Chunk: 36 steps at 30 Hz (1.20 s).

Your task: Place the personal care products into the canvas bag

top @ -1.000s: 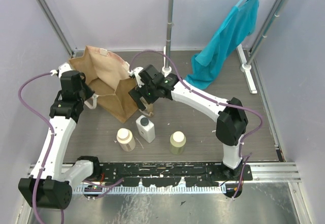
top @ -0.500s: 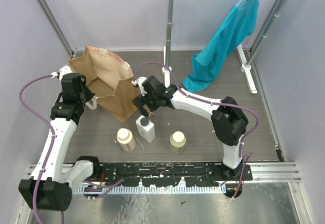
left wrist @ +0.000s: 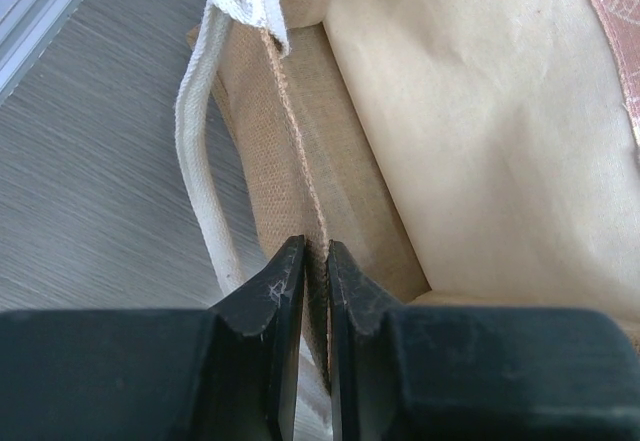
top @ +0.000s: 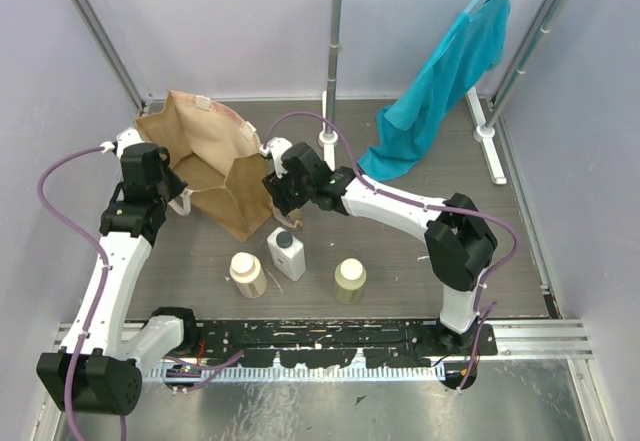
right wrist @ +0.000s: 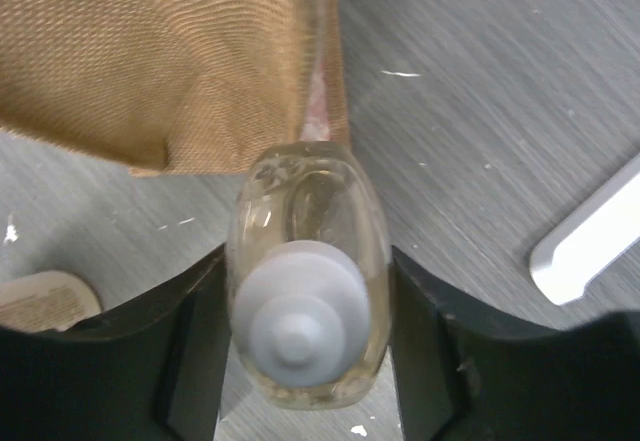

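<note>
The canvas bag [top: 205, 161] stands open at the back left. My left gripper [left wrist: 316, 261] is shut on its rim [left wrist: 300, 161], beside a whitish strap [left wrist: 200, 161]. My right gripper [top: 288, 201] hangs at the bag's right corner. In the right wrist view its jaws press both sides of the amber bottle [right wrist: 307, 326] with the white cap, which stands next to the bag [right wrist: 150, 51]. The white rectangular bottle [top: 288, 254], the cream bottle [top: 247, 274] and the olive-green bottle [top: 349, 281] stand in a row on the table in front of the bag.
A teal garment [top: 445, 71] hangs from a rack at the back right. The rack's upright pole [top: 333, 61] rises just behind my right gripper, and its white foot [right wrist: 590, 241] lies to the right of the amber bottle.
My right gripper came down beside the bag's right corner and its jaws closed from wide open onto the amber bottle. The left arm and the bag have not moved.
</note>
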Tool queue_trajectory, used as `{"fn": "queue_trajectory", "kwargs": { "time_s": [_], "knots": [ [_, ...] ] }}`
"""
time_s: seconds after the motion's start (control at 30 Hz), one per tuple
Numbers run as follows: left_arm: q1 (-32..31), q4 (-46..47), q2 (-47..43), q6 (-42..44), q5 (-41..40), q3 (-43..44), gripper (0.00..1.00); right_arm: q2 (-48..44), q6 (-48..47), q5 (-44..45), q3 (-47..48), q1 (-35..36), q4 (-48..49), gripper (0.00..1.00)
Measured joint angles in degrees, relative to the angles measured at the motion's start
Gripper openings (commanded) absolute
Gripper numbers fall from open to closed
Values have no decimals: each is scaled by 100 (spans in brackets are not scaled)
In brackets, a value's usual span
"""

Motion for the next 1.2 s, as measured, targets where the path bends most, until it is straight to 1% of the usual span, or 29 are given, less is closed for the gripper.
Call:
{"fn": "queue_trajectory", "kwargs": {
  "time_s": [0.1,0.13,0.2,0.23,0.33,0.43,0.53,0.67,0.8,0.97,1.1,1.2],
  "knots": [
    [0,22,0,15,2,-7,21,-22,-4,-26,0,0,33,17],
    [0,33,0,26,2,-11,21,-22,2,-33,0,0,28,13],
    [0,48,2,39,2,-26,21,-22,-7,-44,20,4,-2,8],
    [0,55,0,52,2,-35,21,-20,-9,-42,35,4,-26,7],
    [0,109,0,76,4,-81,21,-20,-22,-13,87,7,-162,1],
    [0,136,-2,98,26,-98,20,-13,-37,98,256,11,-544,1],
    [0,160,-13,136,63,-111,18,59,-103,334,715,17,-1325,1],
    [0,173,-26,205,109,-142,16,155,-243,726,1698,17,-2380,1],
    [0,203,-55,260,142,-177,16,160,-439,1064,2879,17,-3091,1],
    [0,210,-98,289,173,-192,15,157,-713,1285,4109,7,-3324,0],
    [0,251,-118,291,203,-269,14,146,-994,1196,4391,9,-3147,0],
    [0,254,-120,289,216,-278,14,334,-1180,968,4763,9,-3230,0]
  ]
}}
